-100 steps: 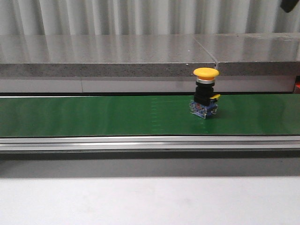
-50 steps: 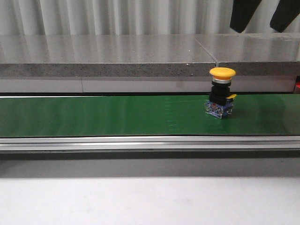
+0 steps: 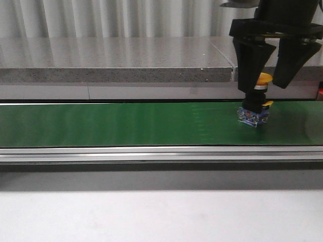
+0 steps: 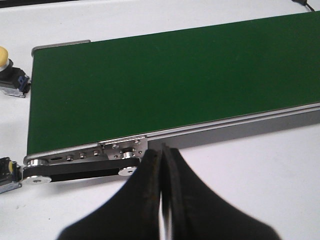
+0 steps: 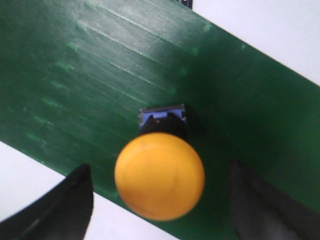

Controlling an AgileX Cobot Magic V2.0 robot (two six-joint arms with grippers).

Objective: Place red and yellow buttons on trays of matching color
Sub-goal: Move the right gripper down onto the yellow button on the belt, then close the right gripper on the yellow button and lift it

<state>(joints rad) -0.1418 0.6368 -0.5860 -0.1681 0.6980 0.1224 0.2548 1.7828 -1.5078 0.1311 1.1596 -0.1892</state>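
A yellow button (image 3: 255, 107) with a mushroom cap, black body and blue base stands upright on the green conveyor belt (image 3: 101, 123), towards its right end. My right gripper (image 3: 263, 86) hangs open right over it, one finger on each side of the cap and neither touching. In the right wrist view the yellow cap (image 5: 160, 176) fills the gap between the two dark fingers (image 5: 67, 205). My left gripper (image 4: 161, 151) is shut with nothing in it, above the white table beside the belt's end roller. No red button and no trays are clearly in view, just a bit of something red at the right edge behind the belt.
Two more buttons with pale yellow caps lie on the white table off the belt's end, one (image 4: 7, 76) near its far corner, one (image 4: 7, 173) by the roller bracket (image 4: 85, 159). A grey stone ledge (image 3: 116, 60) runs behind the belt.
The yellow button has travelled to the right along the belt. My right gripper has come down from the top of the front view and now straddles the button's cap.
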